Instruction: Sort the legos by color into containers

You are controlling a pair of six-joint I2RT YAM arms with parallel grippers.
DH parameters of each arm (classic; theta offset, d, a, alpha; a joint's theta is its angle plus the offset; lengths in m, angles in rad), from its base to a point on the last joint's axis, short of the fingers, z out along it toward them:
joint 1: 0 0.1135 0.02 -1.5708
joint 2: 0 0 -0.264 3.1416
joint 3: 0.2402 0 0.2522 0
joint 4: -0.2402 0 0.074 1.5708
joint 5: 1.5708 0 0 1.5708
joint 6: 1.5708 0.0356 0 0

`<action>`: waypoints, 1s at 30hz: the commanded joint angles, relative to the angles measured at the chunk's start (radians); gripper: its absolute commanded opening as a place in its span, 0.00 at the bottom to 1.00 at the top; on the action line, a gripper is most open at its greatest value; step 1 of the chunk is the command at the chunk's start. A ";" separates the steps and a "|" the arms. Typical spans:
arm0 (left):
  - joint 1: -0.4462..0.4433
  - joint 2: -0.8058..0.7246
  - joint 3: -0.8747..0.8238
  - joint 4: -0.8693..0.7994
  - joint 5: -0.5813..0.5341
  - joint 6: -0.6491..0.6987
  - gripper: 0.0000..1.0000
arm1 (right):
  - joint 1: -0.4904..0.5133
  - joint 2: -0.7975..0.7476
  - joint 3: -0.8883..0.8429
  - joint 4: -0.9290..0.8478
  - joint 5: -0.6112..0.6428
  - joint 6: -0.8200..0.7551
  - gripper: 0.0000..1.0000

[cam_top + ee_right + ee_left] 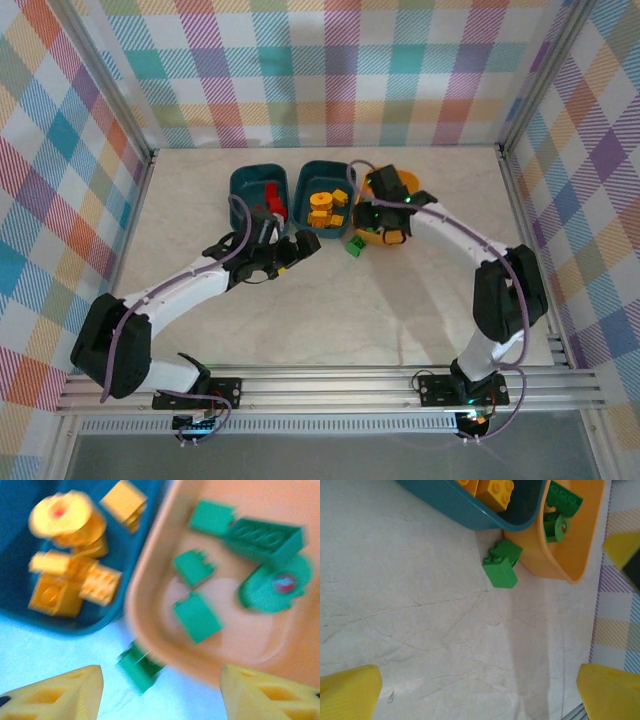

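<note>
Hovering over the near end of the orange tub (240,635), the right tool (160,690) has its yellow fingers spread well apart and nothing between them. Its wrist view is blurred. Inside that tub lie several green bricks (265,537), among them a round gear-like piece (277,582).

Just left of the orange tub and touching it stands the middle teal tub (450,505), which holds a heap of yellow bricks (65,580), one of them round. Further left, at the far middle of the surface (395,605), sits the left teal tub (238,180) with red bricks (270,200) in it.

Two loose green bricks (501,566) lie on the surface, touching each other, on the near side of the tubs, right where the middle teal tub and the orange tub meet. They sit just beside the orange tub's rim; I cannot tell whether they touch it.

The left tool (479,690) hangs above bare surface near the middle teal tub. Its fingers are opened wide and hold nothing, and the loose green bricks lie beyond them on the far side.
</note>
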 commanded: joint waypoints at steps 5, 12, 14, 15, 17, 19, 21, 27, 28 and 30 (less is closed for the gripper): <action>-0.002 -0.060 -0.105 -0.025 -0.039 0.010 1.00 | 0.143 0.044 -0.106 0.037 0.116 0.220 0.74; -0.001 -0.122 -0.164 -0.051 -0.070 0.008 1.00 | 0.141 0.209 -0.002 -0.011 0.162 0.259 0.78; 0.004 -0.143 -0.177 -0.062 -0.082 0.008 1.00 | 0.141 0.245 0.028 -0.015 0.164 0.267 0.78; 0.006 -0.154 -0.184 -0.066 -0.087 0.009 1.00 | 0.141 0.262 0.037 -0.009 0.170 0.270 0.77; 0.012 -0.170 -0.194 -0.073 -0.088 0.010 1.00 | 0.138 0.285 0.052 0.011 0.185 0.267 0.75; 0.017 -0.181 -0.196 -0.082 -0.085 0.014 1.00 | 0.132 0.306 0.068 0.026 0.190 0.266 0.72; 0.019 -0.189 -0.195 -0.092 -0.084 0.018 1.00 | 0.127 0.324 0.088 0.029 0.187 0.257 0.67; 0.031 -0.207 -0.203 -0.102 -0.085 0.025 1.00 | 0.129 0.313 0.071 0.052 0.192 0.243 0.48; 0.033 -0.207 -0.205 -0.100 -0.085 0.025 1.00 | 0.128 0.298 0.056 0.061 0.190 0.243 0.45; 0.034 -0.207 -0.209 -0.094 -0.084 0.025 1.00 | 0.129 0.269 0.017 0.089 0.181 0.234 0.40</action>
